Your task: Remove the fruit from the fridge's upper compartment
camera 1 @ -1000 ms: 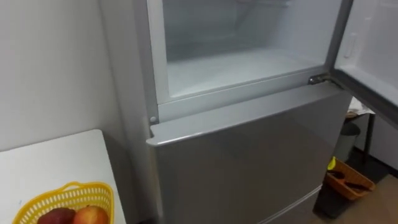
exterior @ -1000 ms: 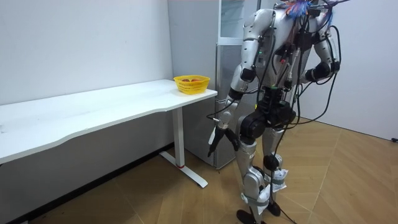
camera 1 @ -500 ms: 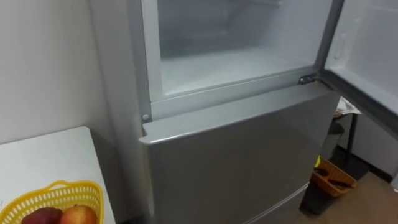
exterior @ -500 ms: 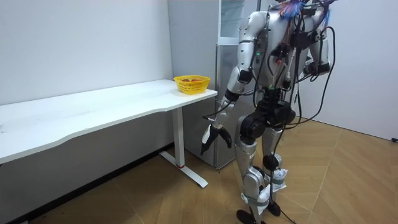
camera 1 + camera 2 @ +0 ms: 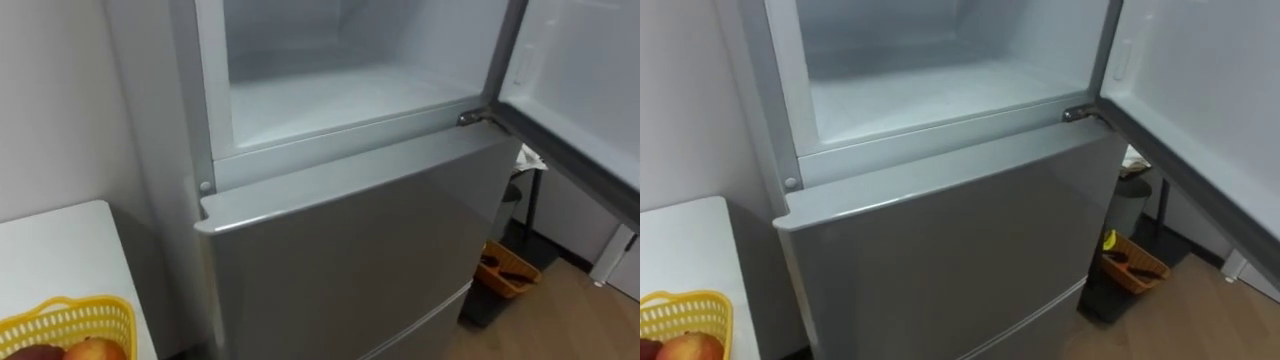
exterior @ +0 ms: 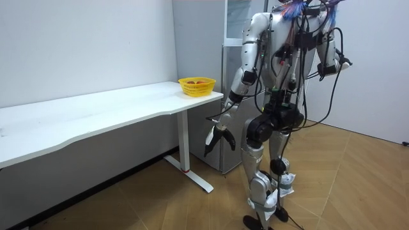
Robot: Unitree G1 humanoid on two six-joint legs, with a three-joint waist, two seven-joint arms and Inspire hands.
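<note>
The upper fridge compartment point(image 5: 340, 95) stands open right in front of me, and the part of its white floor that I see is bare. Its door point(image 5: 580, 90) is swung out to the right. Below it the grey lower door point(image 5: 350, 260) is closed. In the room view I stand facing the fridge point(image 6: 231, 64). My left hand point(image 6: 214, 135) hangs low beside my thigh with relaxed fingers and holds nothing. My right hand point(image 6: 342, 62) is raised at chest height on the room view's right.
A white table point(image 5: 50, 250) stands at my left against the fridge side, with a yellow basket point(image 5: 60, 330) of fruit at its near corner. An orange bin point(image 5: 505, 275) sits on the wooden floor right of the fridge, under the open door.
The eye view has shifted, so the fridge and basket sit further left in it. My left hand has swung toward the room view's left, and my right forearm has lifted outward.
</note>
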